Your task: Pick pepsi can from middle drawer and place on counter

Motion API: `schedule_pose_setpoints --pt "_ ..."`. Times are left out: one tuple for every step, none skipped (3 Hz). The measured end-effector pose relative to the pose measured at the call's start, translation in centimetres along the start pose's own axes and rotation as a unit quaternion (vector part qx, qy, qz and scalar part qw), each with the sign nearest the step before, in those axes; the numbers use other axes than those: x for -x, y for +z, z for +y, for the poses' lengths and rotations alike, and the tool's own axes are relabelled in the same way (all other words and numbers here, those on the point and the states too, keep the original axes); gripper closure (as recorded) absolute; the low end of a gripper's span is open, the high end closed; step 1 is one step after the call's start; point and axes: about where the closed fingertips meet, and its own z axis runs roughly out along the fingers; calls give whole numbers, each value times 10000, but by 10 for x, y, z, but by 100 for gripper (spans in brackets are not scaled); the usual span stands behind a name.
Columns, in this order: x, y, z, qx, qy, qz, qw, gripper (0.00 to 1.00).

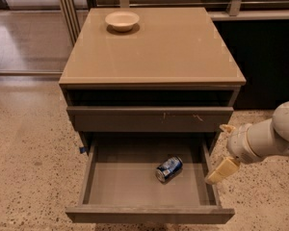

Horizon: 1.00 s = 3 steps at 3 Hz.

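Camera view: gripper [224,149] hangs low at the right, its fingers [221,171] spread wide and empty. Just left of it is the open middle drawer [115,186], with the pepsi can [169,169] on its side inside. Up and left, the counter [159,47] bears a cream bowl [122,19].

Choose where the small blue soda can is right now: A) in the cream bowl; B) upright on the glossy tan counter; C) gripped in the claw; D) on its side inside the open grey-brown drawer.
D: the small blue soda can lies on its side on the floor of the open grey-brown middle drawer, while the claw hangs outside the drawer's right wall, apart from it.
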Motion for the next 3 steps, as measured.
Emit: schedule_pose_setpoints --pt "-12 40 -6 77 62 -248 9996 0" --pt "-20 80 -9 339 89 -351 9988 0" --pt "-22 86 -7 390 120 -358 9985 0"
